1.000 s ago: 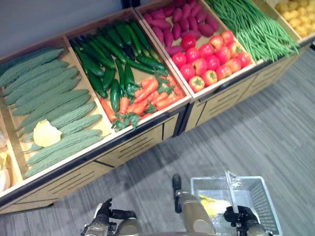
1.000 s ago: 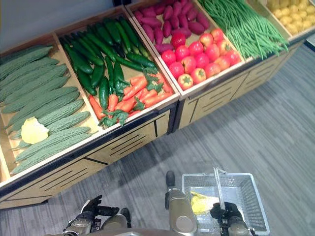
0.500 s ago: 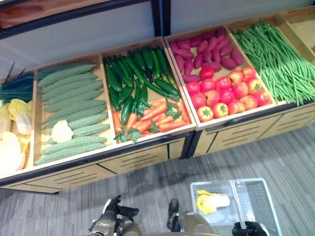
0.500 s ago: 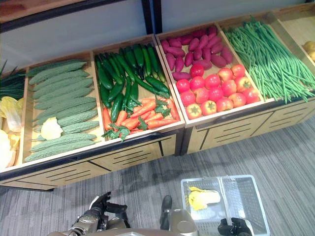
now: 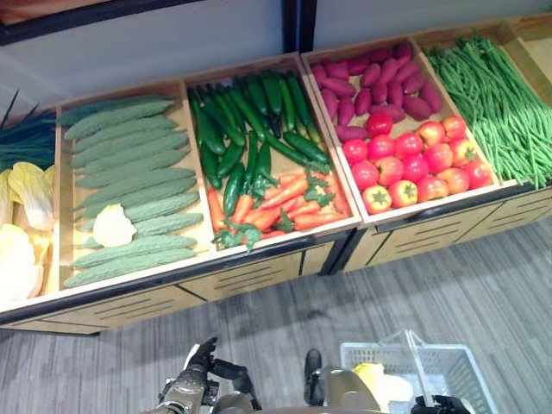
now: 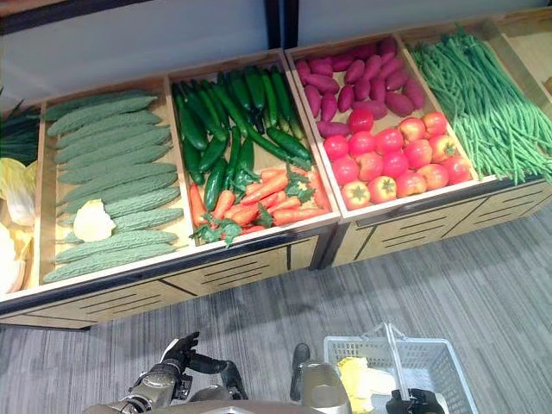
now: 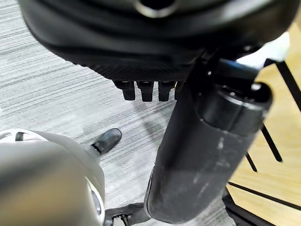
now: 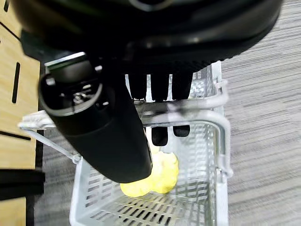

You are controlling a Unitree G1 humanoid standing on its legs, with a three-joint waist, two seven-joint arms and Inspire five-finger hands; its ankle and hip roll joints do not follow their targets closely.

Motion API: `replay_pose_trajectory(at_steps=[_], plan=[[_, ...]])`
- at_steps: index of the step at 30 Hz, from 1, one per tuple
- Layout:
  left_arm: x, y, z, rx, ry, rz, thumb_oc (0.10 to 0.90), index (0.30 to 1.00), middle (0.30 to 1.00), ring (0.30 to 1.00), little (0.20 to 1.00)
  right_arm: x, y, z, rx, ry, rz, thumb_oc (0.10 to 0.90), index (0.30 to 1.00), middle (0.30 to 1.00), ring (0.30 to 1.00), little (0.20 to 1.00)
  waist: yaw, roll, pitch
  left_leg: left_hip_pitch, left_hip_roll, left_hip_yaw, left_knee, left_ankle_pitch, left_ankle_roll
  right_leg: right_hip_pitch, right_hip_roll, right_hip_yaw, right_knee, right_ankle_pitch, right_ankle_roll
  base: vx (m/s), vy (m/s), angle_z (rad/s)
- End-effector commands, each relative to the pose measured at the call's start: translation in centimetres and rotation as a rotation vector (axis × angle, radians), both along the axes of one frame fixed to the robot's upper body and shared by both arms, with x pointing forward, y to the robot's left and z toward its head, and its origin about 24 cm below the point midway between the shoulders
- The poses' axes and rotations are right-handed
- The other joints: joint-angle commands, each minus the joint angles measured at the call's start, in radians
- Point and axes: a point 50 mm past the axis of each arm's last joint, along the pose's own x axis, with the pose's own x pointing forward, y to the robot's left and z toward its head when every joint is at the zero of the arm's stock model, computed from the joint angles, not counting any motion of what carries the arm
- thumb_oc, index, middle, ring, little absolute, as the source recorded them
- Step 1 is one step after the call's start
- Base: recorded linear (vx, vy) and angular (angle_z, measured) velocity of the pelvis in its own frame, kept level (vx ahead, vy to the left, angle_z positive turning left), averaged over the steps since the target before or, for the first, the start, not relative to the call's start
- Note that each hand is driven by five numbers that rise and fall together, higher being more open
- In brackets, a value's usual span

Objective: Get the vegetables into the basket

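Grey wire basket point(image 5: 448, 373) hanging from right hand point(image 5: 440, 403), pale yellow cabbage point(image 5: 371, 377) inside; camera shifted, not produce. Left hand point(image 7: 146, 89): relaxed, empty. Right hand curled round white basket handle point(image 8: 188, 110); more vegetables left on wooden counter point(image 6: 259, 267).

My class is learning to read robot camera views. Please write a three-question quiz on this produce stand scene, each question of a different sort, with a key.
1. True or false: the basket stands on the grey floor, not on the stand.
2. What does the right robot hand grip?
A. a carrot
B. the basket handle
C. a tomato
3. Fill in: the vegetable lying in the basket is coloured ____.

Key
1. False: it hangs from the right robot hand.
2. B
3. yellow
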Motion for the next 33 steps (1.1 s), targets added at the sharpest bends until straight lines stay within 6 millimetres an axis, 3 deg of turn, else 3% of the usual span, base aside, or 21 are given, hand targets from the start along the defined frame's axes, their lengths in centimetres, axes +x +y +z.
replay_pose_trajectory(at_steps=[1, 10, 11, 15, 16, 21, 28, 33], plan=[[0.3, 2.5, 0.7, 0.06, -0.038, 0.02, 0.9, 1.0, 1.0, 1.0, 1.0, 1.1, -0.5, 0.5, -0.033, -0.054, 0.013, 0.4, 0.3, 0.3, 0.3, 0.3, 0.016, -0.037, 0.014, 0.021, -0.016, -0.003, -0.028, 0.026, -0.016, 0.091, -0.124, 0.074, -0.138, 0.147, 0.146, 0.0, 0.044, 0.01], [-1.2, 2.9, 0.2, 0.074, 0.015, 0.027, 0.9, 1.0, 1.0, 1.0, 1.0, 0.9, 0.0, 0.2, -0.021, -0.034, 0.033, 0.4, 0.3, 0.3, 0.3, 0.3, 0.017, -0.054, -0.008, 0.046, -0.024, -0.009, -0.051, 0.025, -0.011, 0.087, -0.123, 0.1, -0.134, 0.172, 0.159, 0.0, 0.027, -0.06], [-1.2, 2.7, 0.2, 0.072, 0.016, 0.017, 0.9, 1.0, 1.0, 1.0, 1.0, 0.8, 0.0, 0.2, -0.02, -0.031, 0.027, 0.4, 0.3, 0.3, 0.3, 0.3, 0.011, -0.053, -0.009, 0.046, -0.025, -0.018, -0.051, 0.025, -0.011, 0.083, -0.121, 0.123, -0.118, 0.176, 0.164, 0.0, 0.0, 0.0], [-1.3, 2.7, 0.2, 0.081, 0.021, -0.018, 0.9, 1.0, 1.0, 1.0, 1.0, 0.6, 0.4, 0.0, -0.005, -0.035, 0.019, 0.4, 0.3, 0.3, 0.3, 0.3, -0.013, -0.044, -0.006, 0.039, -0.016, -0.054, -0.051, 0.032, -0.008, 0.046, -0.084, 0.328, -0.071, 0.195, 0.175, -0.02, -0.027, 0.16], [-1.2, 2.7, 0.2, 0.086, 0.022, -0.024, 0.9, 1.0, 1.0, 1.0, 1.0, 0.5, 0.4, 0.0, -0.004, -0.033, 0.017, 0.4, 0.3, 0.3, 0.3, 0.3, -0.013, -0.043, -0.006, 0.039, -0.013, -0.06, -0.051, 0.033, -0.008, 0.046, -0.081, 0.345, -0.076, 0.191, 0.172, -0.03, -0.058, 0.47], [-2.0, 4.2, 0.3, 0.114, 0.044, 0.047, 0.9, 1.0, 1.0, 1.0, 1.0, 0.2, 1.1, -0.4, 0.012, 0.001, 0.062, 0.4, 0.3, 0.3, 0.3, 0.3, 0.027, -0.063, -0.027, 0.024, 0.017, -0.055, -0.051, 0.064, -0.033, 0.088, -0.085, 0.248, -0.171, 0.167, 0.161, -0.03, -0.118, 0.2], [-3.5, 5.5, 0.2, 0.159, 0.09, 0.136, 0.9, 1.0, 1.0, 1.0, 1.0, -0.3, 1.4, -0.5, 0.017, 0.009, 0.065, 0.4, 0.3, 0.3, 0.3, 0.3, 0.043, -0.068, -0.046, -0.005, 0.066, -0.09, -0.051, 0.104, -0.07, 0.146, -0.068, 0.161, -0.229, 0.148, 0.14, -0.05, -0.134, 0.2], [-4.0, 5.6, 0.1, 0.175, 0.097, 0.155, 0.9, 1.0, 1.0, 1.0, 1.0, -0.7, 1.3, -0.5, 0.012, 0.03, 0.085, 0.4, 0.3, 0.3, 0.3, 0.3, 0.044, -0.06, -0.062, 0.002, 0.073, -0.089, -0.051, 0.104, -0.078, 0.166, -0.065, 0.148, -0.27, 0.158, 0.137, -0.02, -0.053, 0.09]])
